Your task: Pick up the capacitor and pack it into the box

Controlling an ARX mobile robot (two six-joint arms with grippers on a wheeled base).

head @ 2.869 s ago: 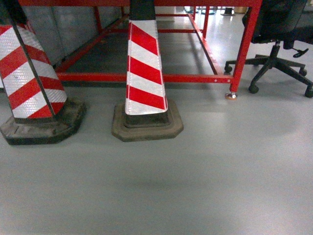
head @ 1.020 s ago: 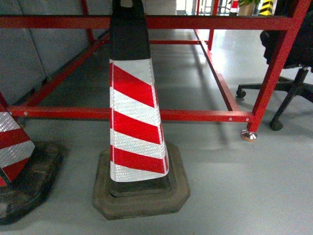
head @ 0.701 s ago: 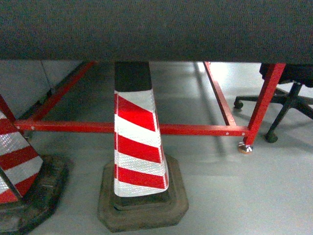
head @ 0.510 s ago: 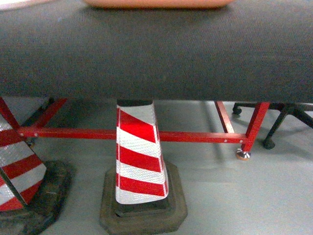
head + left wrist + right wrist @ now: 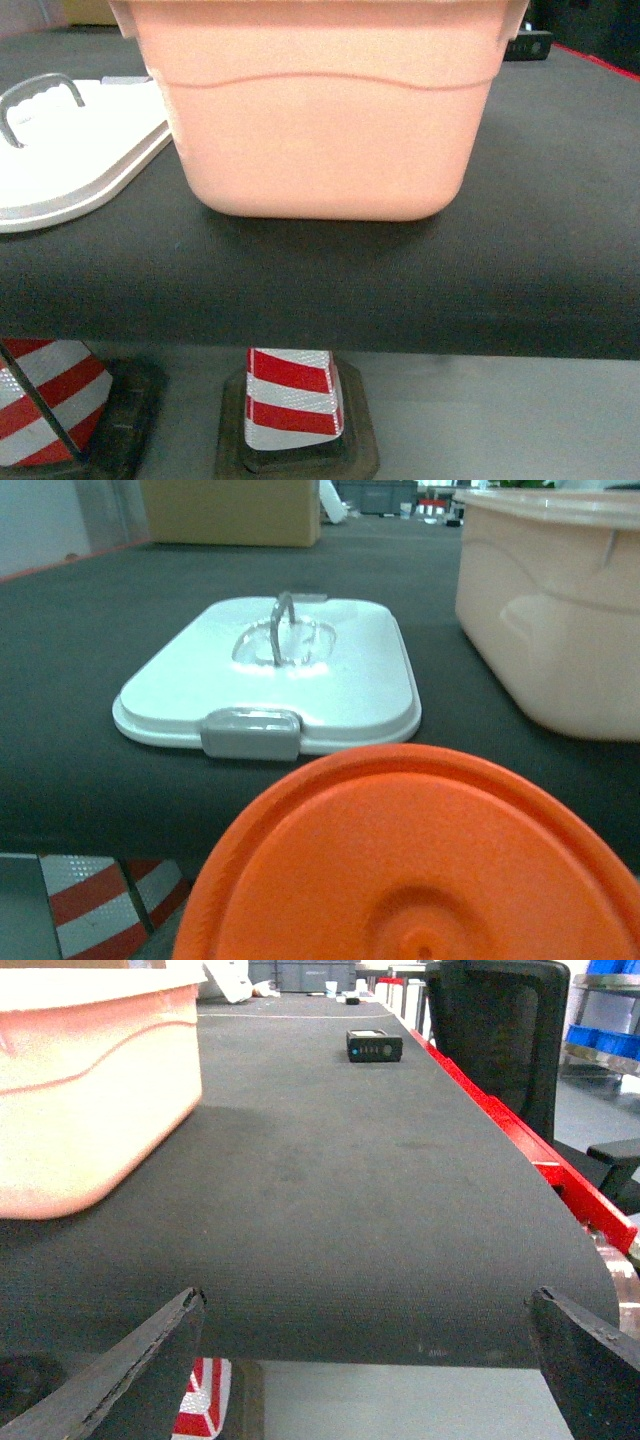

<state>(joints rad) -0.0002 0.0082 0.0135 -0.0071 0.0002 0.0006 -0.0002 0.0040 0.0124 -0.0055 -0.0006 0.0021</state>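
Peach box point(image 5: 320, 120) sits open at table edge w/ lid point(image 5: 270, 680) off beside it; right gripper point(image 5: 365, 1360) spread & empty, left gripper likely holding orange disc, no capacitor visible, so risk = nudging box.

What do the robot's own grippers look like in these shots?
Only the right gripper shows: two dark grey, wedge-shaped fingers with rough, worn edges, at the bottom corners of the right wrist view. The left wrist view shows no fingers, only an orange disc filling its lower part. The head view shows neither arm.
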